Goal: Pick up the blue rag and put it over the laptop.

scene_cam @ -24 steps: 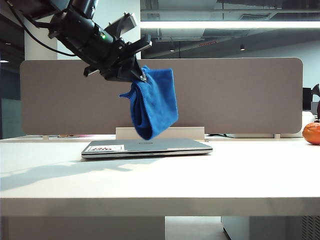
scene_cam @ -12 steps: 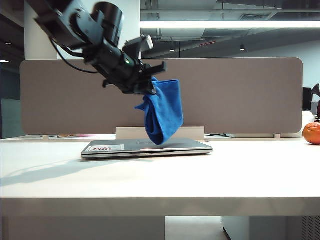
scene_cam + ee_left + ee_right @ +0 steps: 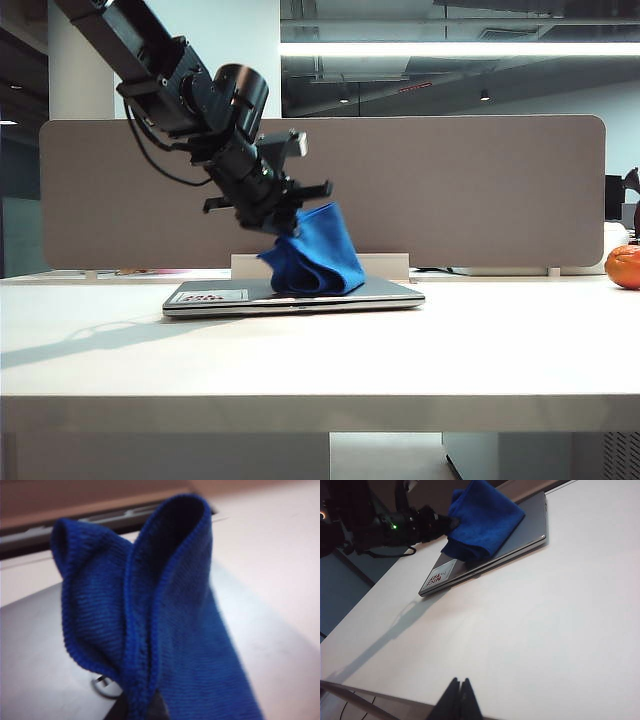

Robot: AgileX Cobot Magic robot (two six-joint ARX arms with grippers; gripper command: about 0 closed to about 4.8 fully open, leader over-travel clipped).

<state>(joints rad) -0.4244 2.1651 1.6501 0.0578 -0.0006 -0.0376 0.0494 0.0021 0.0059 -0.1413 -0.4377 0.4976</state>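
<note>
While the left gripper (image 3: 283, 215) stays clamped on the blue rag (image 3: 315, 255), whose lower folds rest mid-lid on the laptop (image 3: 390, 292), it should drag toward 9 o'clock before releasing, spreading the cloth flat. Right gripper (image 3: 460, 692), fingertips together, idles near the table's front edge.

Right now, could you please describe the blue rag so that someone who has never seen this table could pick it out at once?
On the white table a closed silver-grey laptop lies flat. The blue rag is bunched on its lid, its top pinched in the shut left gripper; the right gripper rests shut, far from it. It is the only bright blue, soft thing there, unlike the orange fruit at the table's right edge.
</note>
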